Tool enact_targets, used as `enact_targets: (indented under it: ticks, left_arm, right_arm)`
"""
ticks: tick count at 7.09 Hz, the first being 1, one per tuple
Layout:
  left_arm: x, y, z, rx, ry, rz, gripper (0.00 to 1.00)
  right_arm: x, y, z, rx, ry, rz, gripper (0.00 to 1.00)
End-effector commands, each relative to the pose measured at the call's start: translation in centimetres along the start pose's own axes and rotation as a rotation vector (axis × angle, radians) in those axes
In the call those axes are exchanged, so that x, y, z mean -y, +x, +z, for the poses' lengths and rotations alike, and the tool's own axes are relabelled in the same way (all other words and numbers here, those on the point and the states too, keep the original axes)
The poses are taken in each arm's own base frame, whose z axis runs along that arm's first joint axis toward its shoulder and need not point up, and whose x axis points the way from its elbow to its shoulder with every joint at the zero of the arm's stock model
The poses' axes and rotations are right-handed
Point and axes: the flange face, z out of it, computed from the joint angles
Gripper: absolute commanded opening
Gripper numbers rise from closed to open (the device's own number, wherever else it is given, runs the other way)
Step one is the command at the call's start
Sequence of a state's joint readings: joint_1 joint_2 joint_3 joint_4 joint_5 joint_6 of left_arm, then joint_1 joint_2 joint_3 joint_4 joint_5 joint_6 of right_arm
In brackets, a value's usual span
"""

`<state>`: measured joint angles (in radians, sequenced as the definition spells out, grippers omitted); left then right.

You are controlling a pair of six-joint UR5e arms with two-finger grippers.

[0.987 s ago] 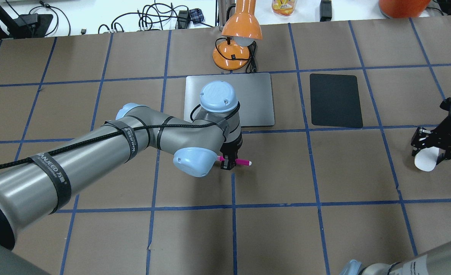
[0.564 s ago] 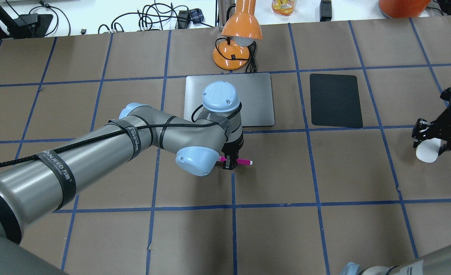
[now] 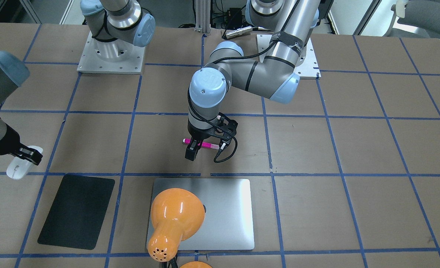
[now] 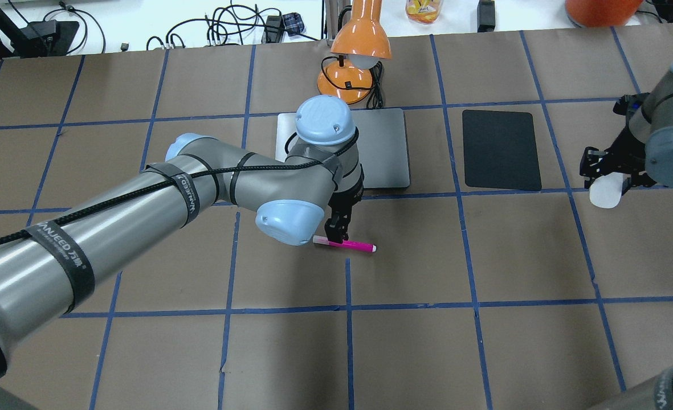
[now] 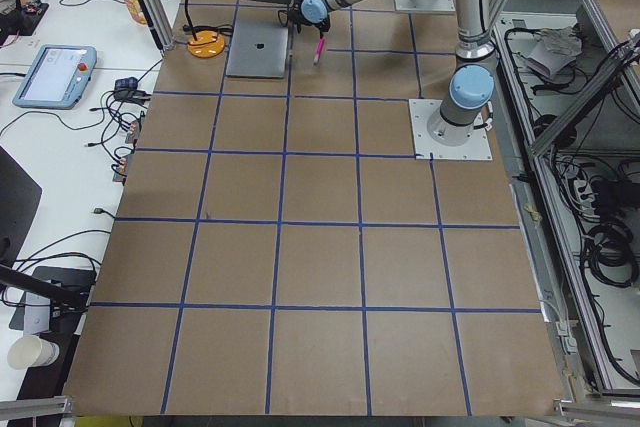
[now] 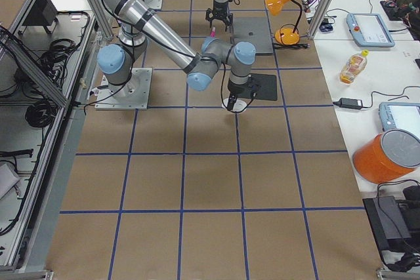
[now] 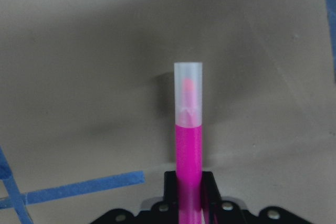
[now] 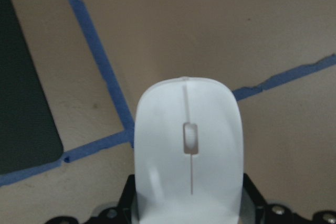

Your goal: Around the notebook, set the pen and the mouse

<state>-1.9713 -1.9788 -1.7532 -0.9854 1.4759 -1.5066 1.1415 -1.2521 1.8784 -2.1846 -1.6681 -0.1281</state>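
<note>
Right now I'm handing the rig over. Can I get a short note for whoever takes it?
Left pincer: open above the pen, just short of the notebook's near edge on the robot's side.
Right pincer: shut on the mouse, held off the table to the right of the black pad.
Done: pen set down, mouse gripped.
Left: set the mouse down on the black pad; it is not placed yet.

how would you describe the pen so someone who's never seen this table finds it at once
Find the big silver-grey notebook next to the orange lamp, mid-table. Just on the robot's side of it, the pen lies on the table under the left gripper. It is a slim bright pink stick with a pale clear cap, the only pink thing on the brown table.
</note>
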Motion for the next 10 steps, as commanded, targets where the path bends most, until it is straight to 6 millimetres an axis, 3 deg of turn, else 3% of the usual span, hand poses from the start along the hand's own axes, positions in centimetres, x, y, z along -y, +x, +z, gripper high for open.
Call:
enact_targets:
  ticks: [1,2,3,5,6,7,9,10]
  left_arm:
    - [2.1,-0.7,-7.4,0.045,-0.016,0.485,1.0]
    - [3.8,-2.0,-12.0,0.072,-0.03,0.734,1.0]
    - [5.9,-3.7,-15.7,0.065,-0.036,0.892,1.0]
    - [8.4,-6.1,-21.8,-0.017,0.031,1.067,1.0]
    - [10.5,-7.3,-23.9,-0.036,0.059,1.095,1.0]
    - [13.8,-8.8,-25.5,-0.021,0.11,1.073,1.0]
    - [14.6,-11.5,-25.8,-0.019,0.119,1.105,1.0]
    - [14.7,-11.9,-26.4,-0.018,0.129,1.125,1.0]
  right_arm:
    - [1.8,-6.0,-0.8,0.002,0.031,-0.114,0.52]
    - [2.4,-9.0,-0.7,0.002,0.04,-0.149,0.52]
    - [2.9,-10.6,-0.5,0.0,0.044,-0.175,0.52]
    - [4.5,-12.8,0.2,0.005,0.058,-0.221,0.52]
    - [5.3,-14.7,0.6,0.007,0.06,-0.22,0.52]
    - [5.1,-16.3,0.7,0.007,0.065,-0.243,0.53]
    - [7.0,-16.9,1.2,0.007,0.072,-0.253,0.54]
    - [7.3,-17.0,2.7,0.007,0.052,-0.258,0.54]
